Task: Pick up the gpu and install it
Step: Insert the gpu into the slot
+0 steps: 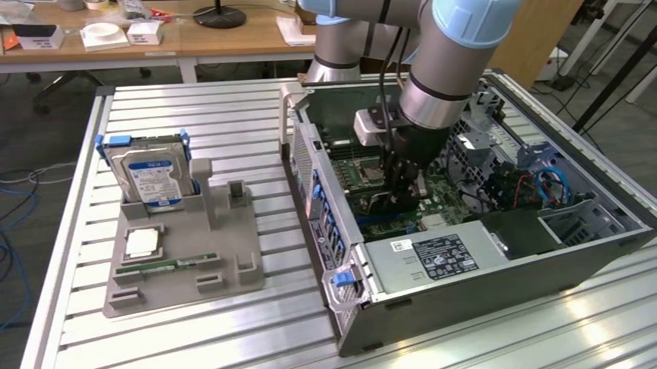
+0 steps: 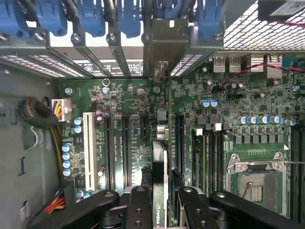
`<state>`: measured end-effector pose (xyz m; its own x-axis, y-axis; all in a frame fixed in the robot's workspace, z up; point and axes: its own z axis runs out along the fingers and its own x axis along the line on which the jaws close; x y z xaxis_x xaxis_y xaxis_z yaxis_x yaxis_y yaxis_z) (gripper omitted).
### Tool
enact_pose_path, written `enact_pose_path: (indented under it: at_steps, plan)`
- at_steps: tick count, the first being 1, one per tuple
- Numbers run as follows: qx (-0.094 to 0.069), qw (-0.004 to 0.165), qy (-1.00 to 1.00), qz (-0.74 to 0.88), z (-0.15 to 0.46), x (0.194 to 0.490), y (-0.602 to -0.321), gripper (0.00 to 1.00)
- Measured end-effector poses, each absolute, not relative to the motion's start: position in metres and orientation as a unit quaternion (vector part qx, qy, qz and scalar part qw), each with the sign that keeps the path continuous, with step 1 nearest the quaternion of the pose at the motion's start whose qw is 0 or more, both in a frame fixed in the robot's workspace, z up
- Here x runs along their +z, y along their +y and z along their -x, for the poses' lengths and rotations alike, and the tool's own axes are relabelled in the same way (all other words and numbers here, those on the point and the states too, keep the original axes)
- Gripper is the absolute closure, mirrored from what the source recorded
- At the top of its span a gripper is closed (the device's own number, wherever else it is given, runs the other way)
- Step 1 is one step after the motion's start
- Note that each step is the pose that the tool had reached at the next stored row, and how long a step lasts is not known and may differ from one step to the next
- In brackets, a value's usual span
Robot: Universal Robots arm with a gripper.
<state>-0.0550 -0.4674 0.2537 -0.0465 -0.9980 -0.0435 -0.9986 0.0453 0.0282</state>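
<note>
My gripper reaches down inside the open computer case, over the green motherboard. In the wrist view its black fingers stand on either side of the gpu, a slim dark card seen edge-on. The gripper is shut on that card. The card's silver bracket lies against the case's rear slot openings. The card runs along the motherboard in line with the black expansion slots. Whether its edge sits in a slot I cannot tell.
A grey holder on the slatted table at the exterior view's left carries a hard drive, a square processor and a green memory stick. Inside the case are the power supply, a cable bundle, a white slot and the processor socket.
</note>
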Motion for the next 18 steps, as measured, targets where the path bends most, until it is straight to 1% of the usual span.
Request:
enact_pose_path:
  at_steps: [18]
  plan:
    - [0.025, 0.006, 0.723, 0.69, 0.0565, 0.2482, -0.4674, 0.74]
